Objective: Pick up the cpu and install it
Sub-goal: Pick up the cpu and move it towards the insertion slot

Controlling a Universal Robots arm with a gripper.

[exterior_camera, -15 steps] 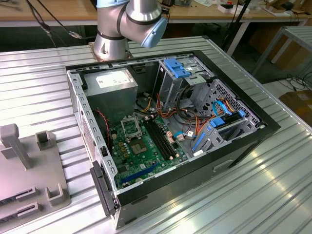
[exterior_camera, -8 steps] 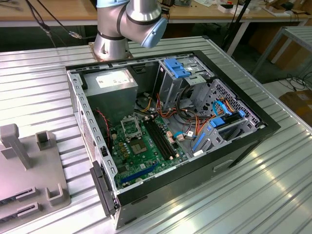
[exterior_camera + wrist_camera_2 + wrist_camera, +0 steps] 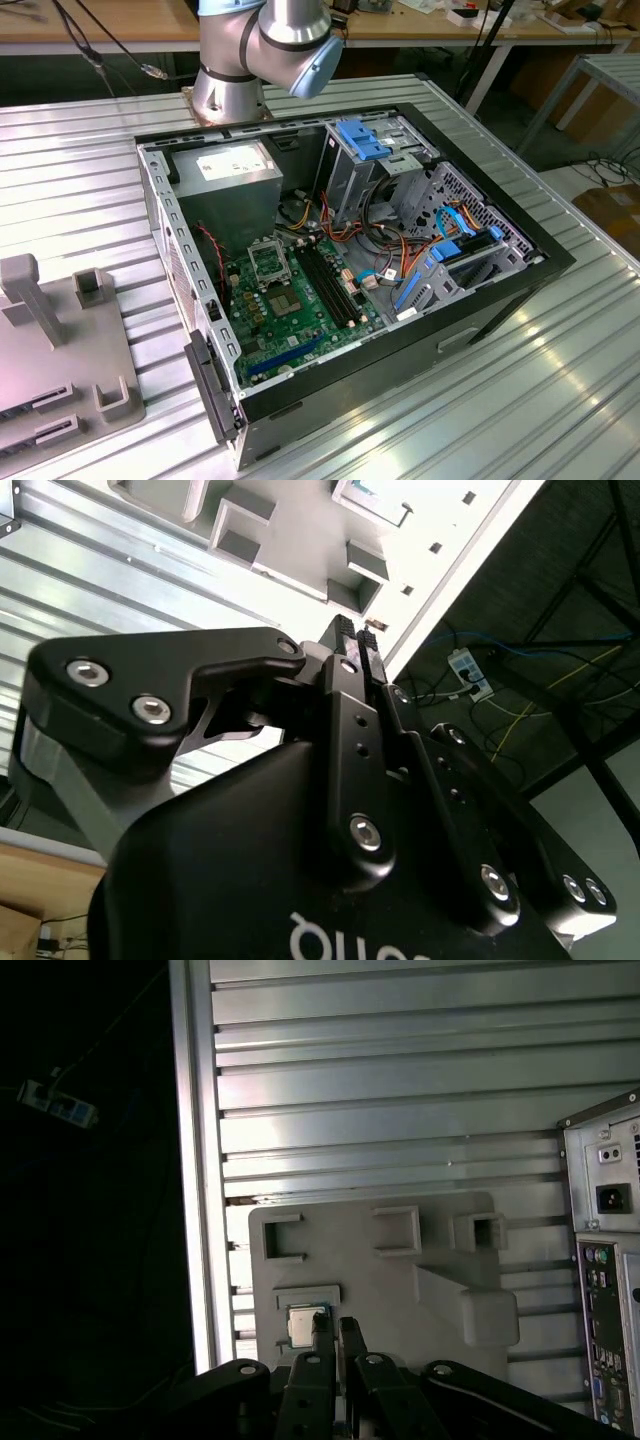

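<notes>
I see a ribbed metal table (image 3: 520, 400) carrying an open computer case (image 3: 340, 378); grey tray (image 3: 400, 1280) holds the cpu (image 3: 303, 1325); claw (image 3: 335, 1332) closed, empty.

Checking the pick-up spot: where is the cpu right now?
In the first wrist view the cpu sits in a square recess of the grey fixture plate, near the tool, apart from the computer case.

Ribbed metal tabletop (image 3: 560, 400). Lying on it: open computer case (image 3: 400, 370) at centre. Grey holder plate (image 3: 50, 360) lies toward the exterior view's left.
</notes>
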